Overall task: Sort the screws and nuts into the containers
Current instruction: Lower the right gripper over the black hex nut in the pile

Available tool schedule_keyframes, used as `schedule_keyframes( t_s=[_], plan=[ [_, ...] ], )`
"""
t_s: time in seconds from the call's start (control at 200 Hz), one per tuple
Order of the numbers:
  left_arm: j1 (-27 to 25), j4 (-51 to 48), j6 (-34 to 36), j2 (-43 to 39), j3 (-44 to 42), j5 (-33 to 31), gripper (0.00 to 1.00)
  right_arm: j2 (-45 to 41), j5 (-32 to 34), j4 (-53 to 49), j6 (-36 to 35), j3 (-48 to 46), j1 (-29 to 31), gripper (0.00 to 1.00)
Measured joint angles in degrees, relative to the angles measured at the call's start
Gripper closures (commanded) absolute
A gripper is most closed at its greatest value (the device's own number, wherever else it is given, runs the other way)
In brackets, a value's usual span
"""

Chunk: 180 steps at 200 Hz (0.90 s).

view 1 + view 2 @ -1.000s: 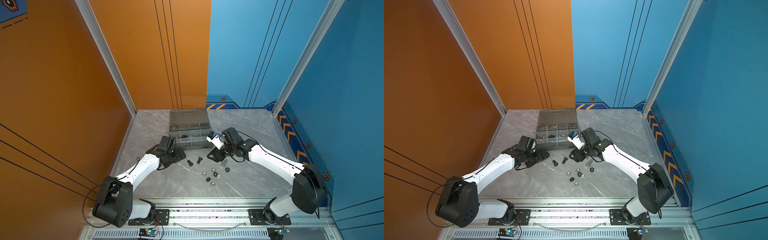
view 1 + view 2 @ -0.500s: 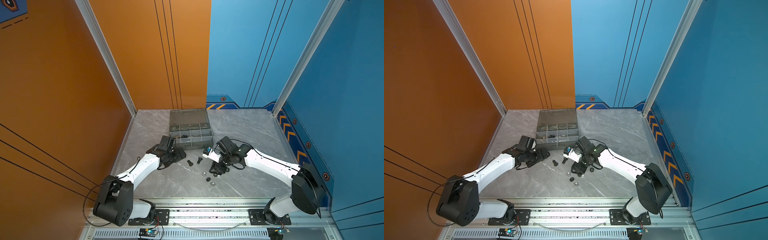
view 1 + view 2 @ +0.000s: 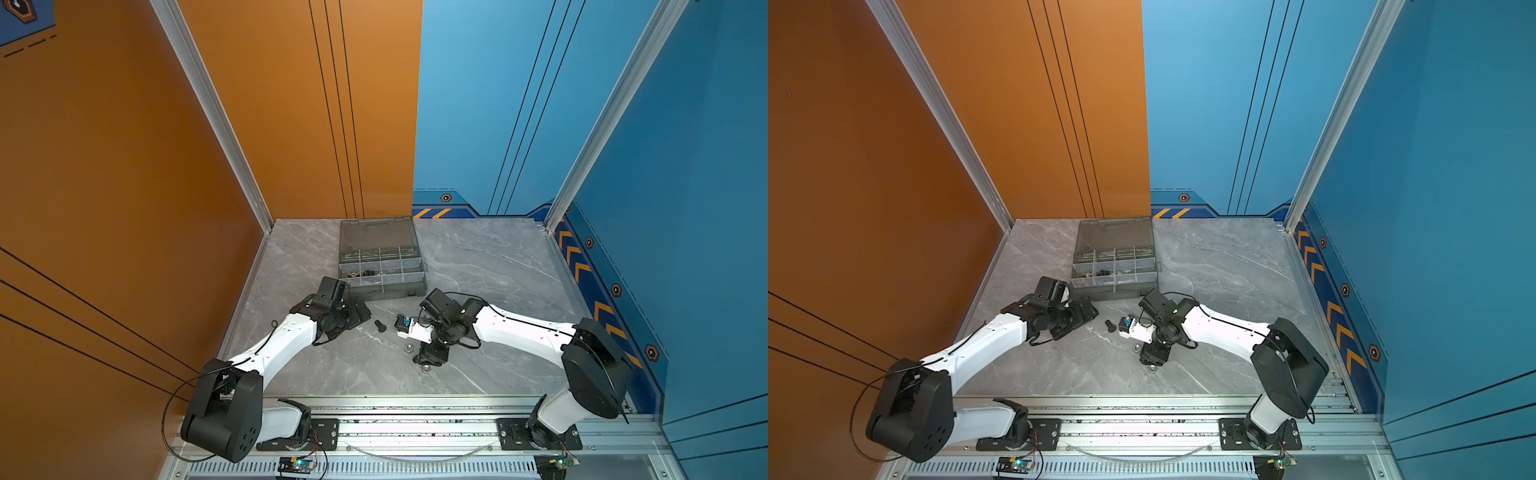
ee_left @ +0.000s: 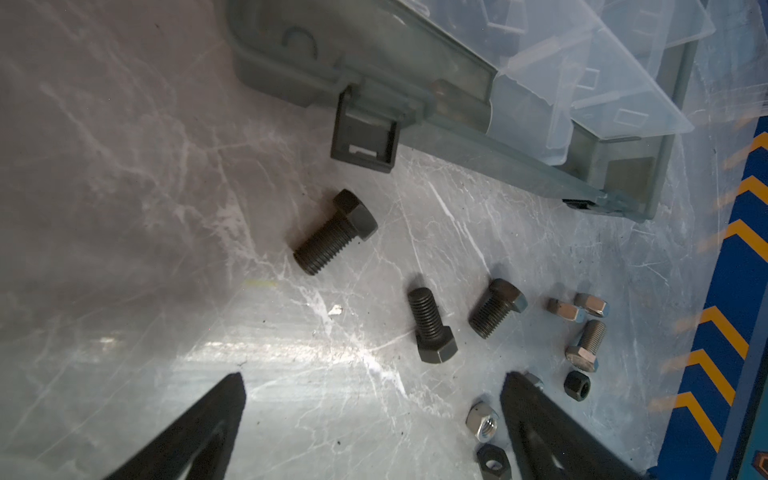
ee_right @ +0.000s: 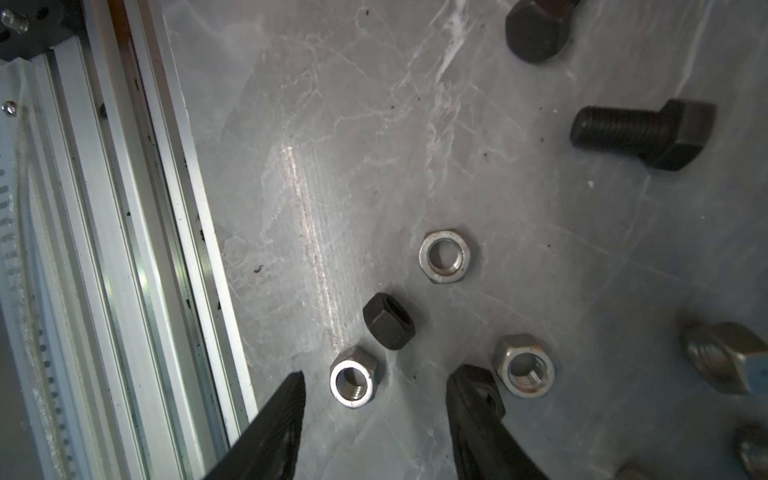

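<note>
- Grey marble bench [image 3: 490,266] carries the open organiser case [image 3: 384,291] toward the back wall.
- Left tool [image 4: 372,378] gapes wide over bare bench, with black screws [image 4: 432,326] lying just beyond.
- Right tool [image 5: 380,374] stands half-parted, straddling a silver nut [image 5: 353,380] without touching it.

In both top views the right gripper [image 3: 429,360] is covering most loose nuts [image 3: 408,347], and the organiser case [image 3: 386,291] is showing its contents too small to name. In the right wrist view a black bolt [image 5: 536,29] is running off the edge and a silver nut [image 5: 725,357] is blurring at the border.
</note>
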Motion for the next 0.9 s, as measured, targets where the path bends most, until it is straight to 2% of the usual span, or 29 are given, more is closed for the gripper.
schedule_keyframes(
  t_s=[0.511, 0.901],
  plan=[
    [0.61, 0.24, -0.48, -0.5, -0.72, 0.0, 0.02, 3.08, 4.44, 2.23, -2.38, 0.0, 1.86, 0.46],
    [0.98, 0.26, -0.46, -0.5, -0.72, 0.0, 0.02, 6.91, 4.94, 3.06, -2.99, 0.02, 2.75, 0.48]
  ],
)
